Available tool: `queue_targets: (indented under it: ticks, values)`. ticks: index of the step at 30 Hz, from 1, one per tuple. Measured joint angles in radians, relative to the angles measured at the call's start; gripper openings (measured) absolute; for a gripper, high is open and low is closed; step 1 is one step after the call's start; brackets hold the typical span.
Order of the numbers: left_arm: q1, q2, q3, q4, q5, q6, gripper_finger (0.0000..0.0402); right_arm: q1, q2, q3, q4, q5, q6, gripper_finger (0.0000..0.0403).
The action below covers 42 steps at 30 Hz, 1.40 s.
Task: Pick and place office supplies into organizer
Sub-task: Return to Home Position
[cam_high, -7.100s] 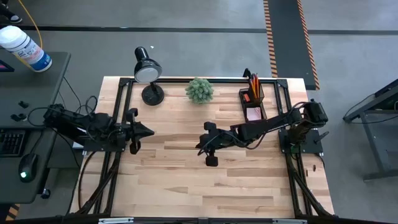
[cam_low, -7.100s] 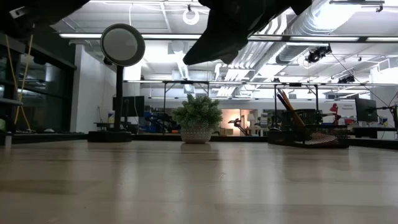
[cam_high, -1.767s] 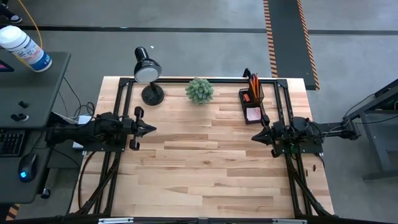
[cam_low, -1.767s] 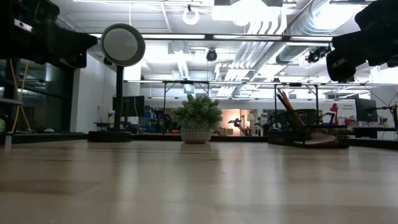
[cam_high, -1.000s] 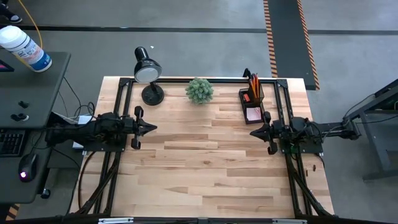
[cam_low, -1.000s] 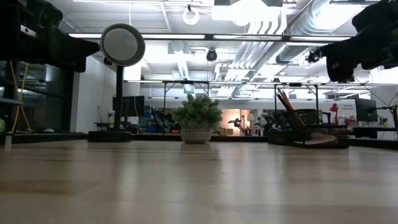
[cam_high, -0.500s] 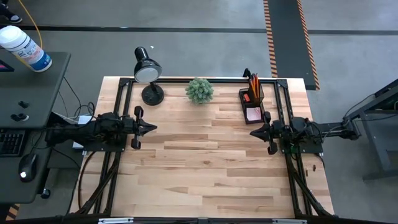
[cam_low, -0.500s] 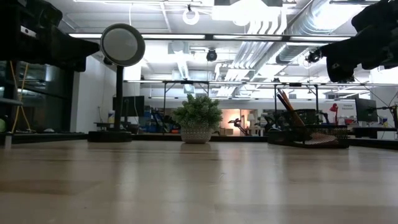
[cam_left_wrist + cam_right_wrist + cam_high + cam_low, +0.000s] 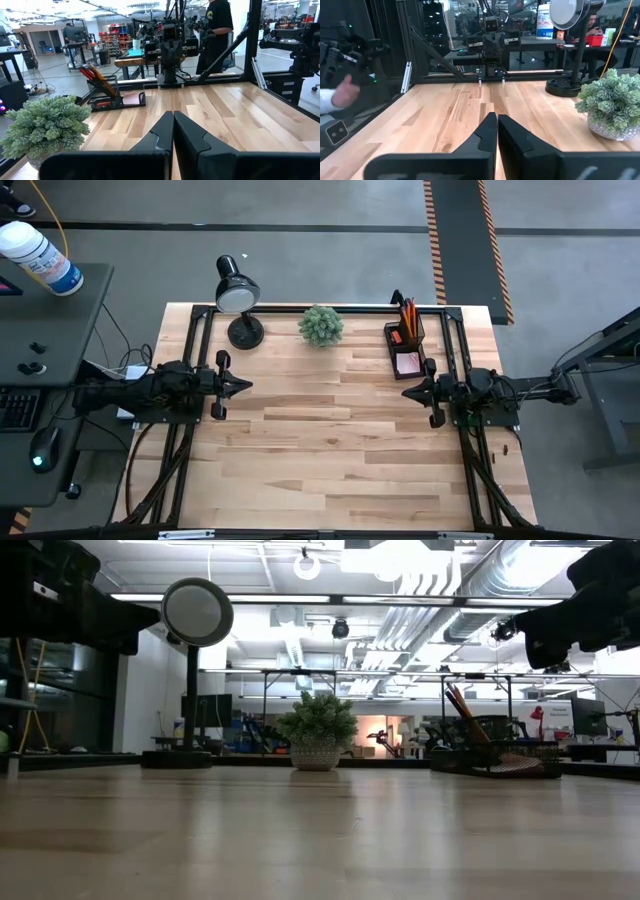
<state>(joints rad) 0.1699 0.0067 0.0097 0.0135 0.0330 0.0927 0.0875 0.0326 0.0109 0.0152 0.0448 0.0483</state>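
High view: organizer (image 9: 405, 340), black mesh, at the back edge of the table (image 9: 330, 470). Orange pencils (image 9: 409, 313) stand in its taller cup and a pink sticky-note pad (image 9: 407, 363) lies in its lower tray. My right gripper (image 9: 405, 393) hangs near the organizer's tray end; my left gripper (image 9: 240, 387) is well apart from the organizer, across the table. Low view: organizer (image 9: 490, 755) dark and low, pencils (image 9: 462, 710) leaning out above its rim, plant (image 9: 316, 730) apart from it. Left wrist view: left gripper (image 9: 173, 116), fingers pressed together, empty; organizer (image 9: 112, 100) far ahead, red-orange shafts slanting out. Right wrist view: right gripper (image 9: 496, 117), fingers pressed together, empty; organizer out of frame; a person's hand (image 9: 345, 92) shows past the table's edge. Hazard, as I judge it: a right-arm swing toward the organizer could clip the projecting pencils and tip them out, since they stand loose and lean.
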Motion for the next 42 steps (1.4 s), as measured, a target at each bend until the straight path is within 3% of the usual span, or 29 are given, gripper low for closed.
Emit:
queue_targets:
  ticks: [42]
  values:
    - [0.0,0.0,0.0,0.0,0.0,0.0,0.0001,0.0,0.0,0.0,0.001,0.001,-0.004,0.0004]
